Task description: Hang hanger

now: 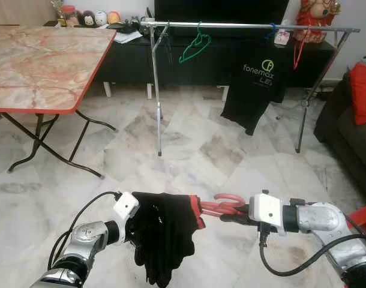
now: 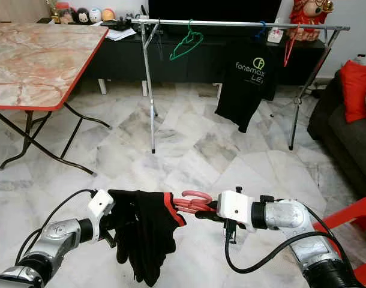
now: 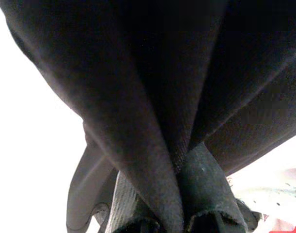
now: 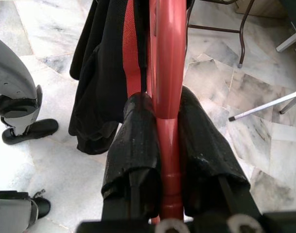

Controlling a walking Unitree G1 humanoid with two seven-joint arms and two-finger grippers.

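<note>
Right hand (image 1: pixel 231 211) clamped on pink-red hanger (image 1: pixel 222 206), fingers (image 4: pixel 133 145) either side of its stem. Left hand (image 2: pixel 114 228) pinching black garment (image 1: pixel 162 237) draped on same hanger. Clothes rail (image 1: pixel 243 25) well ahead across marble floor (image 1: pixel 201 150); green hanger (image 1: pixel 195 45) and black T-shirt (image 1: pixel 255 78) already on rail. Risk: garment slipping off hanger during walk to rail; hook missing rail, hanger dropping.

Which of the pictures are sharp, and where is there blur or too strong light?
Both eye views are sharp and evenly lit. In the left wrist view the black garment is close and soft, the background blown out white. In the right wrist view the red hanger shows a glossy highlight; the right gripper clamps it.
</note>
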